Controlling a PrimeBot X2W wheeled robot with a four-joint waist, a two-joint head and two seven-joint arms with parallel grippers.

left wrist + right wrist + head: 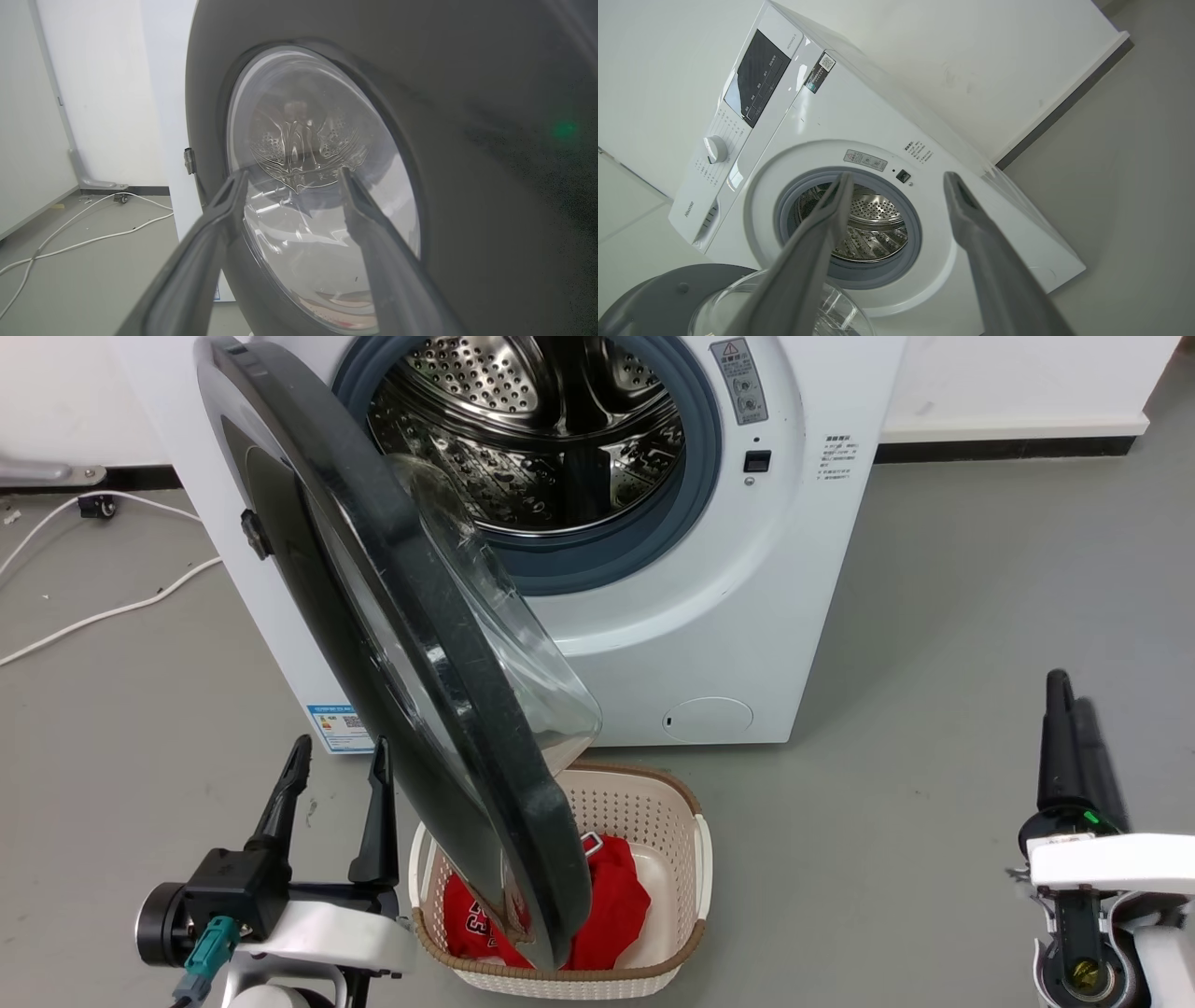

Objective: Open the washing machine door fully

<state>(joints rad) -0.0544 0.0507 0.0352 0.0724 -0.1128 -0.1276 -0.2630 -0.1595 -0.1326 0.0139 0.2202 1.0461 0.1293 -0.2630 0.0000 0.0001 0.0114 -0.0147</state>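
Head view, glossy round door (pixel 411 635), left end effector (pixel 341 747) spread, right end effector (pixel 899 176) spread

- The floor (pixel 934 663) is smooth, plain grey, and runs back to a white wall with a dark skirting (pixel 1008 448) along its foot.
- The washer (pixel 709 644), a white box, stands on the floor with its back towards that wall.
- A cream basket (pixel 653 803) with perforated sides and a brown rim sits on the floor just before the washer's front.
- Two white cables (pixel 103 614) trail in loose curves over the floor left of the washer, one reaching towards its side.
- A small black piece (pixel 96 506), too small to identify, lies by the upper cable near the wall.
- A grey metal bracket (pixel 47 474) rests at the wall's foot, far left.
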